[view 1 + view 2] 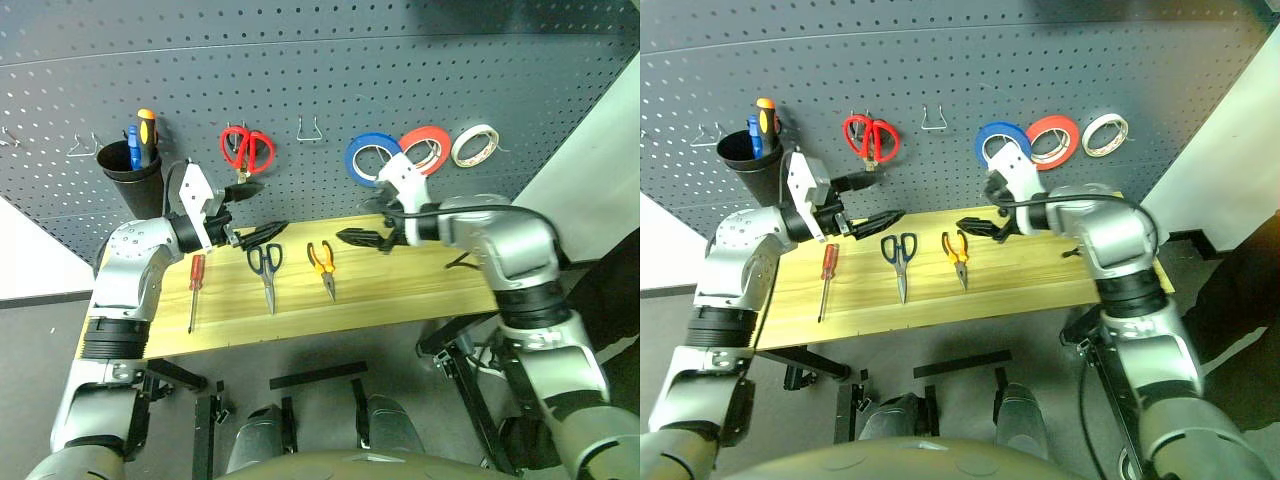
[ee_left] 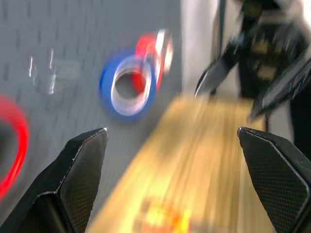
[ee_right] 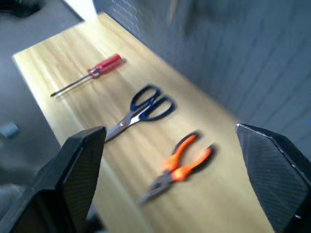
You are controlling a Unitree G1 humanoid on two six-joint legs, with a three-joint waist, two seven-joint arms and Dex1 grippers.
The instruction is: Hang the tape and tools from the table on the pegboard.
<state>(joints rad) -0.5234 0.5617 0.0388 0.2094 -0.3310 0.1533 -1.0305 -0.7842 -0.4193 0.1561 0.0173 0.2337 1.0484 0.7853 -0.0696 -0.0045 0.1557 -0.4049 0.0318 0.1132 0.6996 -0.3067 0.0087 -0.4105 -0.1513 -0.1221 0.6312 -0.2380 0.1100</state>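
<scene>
on the surface (image 1: 400,300) lie, left to right, the red-handled screwdriver (image 1: 194,290), the dark scissors (image 1: 266,268) and the orange pliers (image 1: 323,265). the blue tape (image 1: 371,157) hangs on the pegboard (image 1: 320,90). the left tool (image 1: 262,235) points level, fingers spread and empty; its wrist view shows the tape. the right tool (image 1: 362,238) tilts down, spread and empty; its wrist view shows all three tools.

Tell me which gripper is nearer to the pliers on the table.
Right. The right gripper hovers high above the table, slightly right of the pliers, open. The left gripper is farther, beyond the dark-handled scissors on the pliers' left, also open.
</scene>
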